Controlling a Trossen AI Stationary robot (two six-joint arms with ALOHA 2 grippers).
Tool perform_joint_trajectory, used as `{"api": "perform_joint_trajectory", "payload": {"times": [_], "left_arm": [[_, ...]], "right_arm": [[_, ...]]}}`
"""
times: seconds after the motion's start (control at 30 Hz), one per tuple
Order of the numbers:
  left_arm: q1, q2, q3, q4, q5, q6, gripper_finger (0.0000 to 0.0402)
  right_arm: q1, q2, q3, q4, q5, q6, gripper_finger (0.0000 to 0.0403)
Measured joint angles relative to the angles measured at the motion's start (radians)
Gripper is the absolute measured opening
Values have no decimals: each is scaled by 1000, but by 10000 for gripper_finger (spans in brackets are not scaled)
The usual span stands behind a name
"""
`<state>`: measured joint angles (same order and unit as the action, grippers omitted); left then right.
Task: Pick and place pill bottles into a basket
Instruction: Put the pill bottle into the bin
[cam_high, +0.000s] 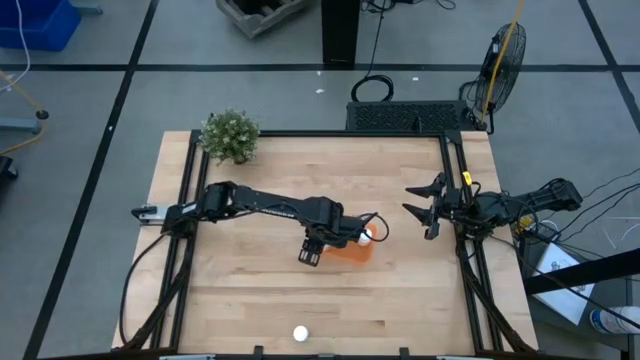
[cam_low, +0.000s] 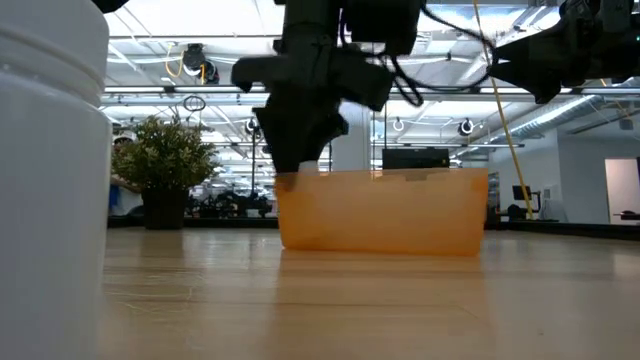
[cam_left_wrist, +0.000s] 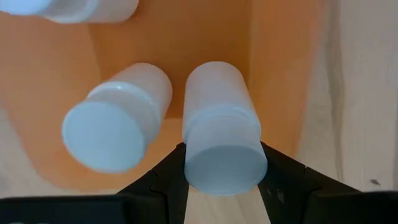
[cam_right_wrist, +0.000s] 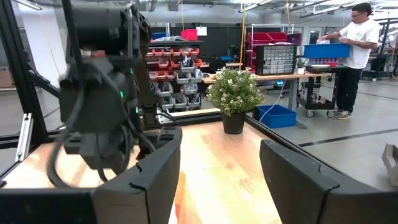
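My left gripper (cam_high: 312, 250) is over the near-left part of the orange basket (cam_high: 352, 252), shut on a white pill bottle (cam_left_wrist: 221, 134). In the left wrist view a second bottle (cam_left_wrist: 118, 121) lies on its side on the basket floor (cam_left_wrist: 205, 37), and a third (cam_left_wrist: 81, 7) shows at the frame's edge. Another bottle (cam_high: 300, 333) stands on the table near the front edge, and it looms at the left of the low view (cam_low: 50, 180). My right gripper (cam_high: 425, 210) is open and empty at the table's right side, also seen in its wrist view (cam_right_wrist: 221, 180). My left gripper pinches the bottle's cap end (cam_left_wrist: 189, 165) between its two fingers (cam_left_wrist: 169, 174), one on each side. The fingers come from above, pointing down into the basket, and lie along the bottle. The bottle points away from the fingers, cap toward the wrist. Whether its base touches the basket floor, I cannot tell.
A green potted plant (cam_high: 230, 135) stands at the table's far left corner. Black frame rails (cam_high: 455, 190) run along the table's left, right and far sides. Bare wood lies near the front edge around the standing bottle.
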<state>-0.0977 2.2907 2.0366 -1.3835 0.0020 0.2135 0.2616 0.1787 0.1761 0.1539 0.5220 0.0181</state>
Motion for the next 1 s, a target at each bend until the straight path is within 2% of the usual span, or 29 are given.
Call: {"api": "perform_joint_trajectory", "payload": {"times": [0.2,0.5,0.57,0.7,0.8,1.0], "left_arm": [[0,-5,-52,0,-1,-14,164],[-17,-1,-28,-3,-2,-10,164],[-26,1,-20,-2,-1,-10,191],[-42,3,5,-8,1,-10,281],[-49,3,32,-19,1,-22,331],[-49,3,124,-60,-1,-80,388]], "right_arm": [[0,0,0,0,0,0,212],[0,0,0,-1,0,1,212],[0,0,0,-1,0,1,212],[0,0,0,-1,0,0,212],[0,0,0,-1,0,0,212],[0,0,0,-1,0,0,212]]}}
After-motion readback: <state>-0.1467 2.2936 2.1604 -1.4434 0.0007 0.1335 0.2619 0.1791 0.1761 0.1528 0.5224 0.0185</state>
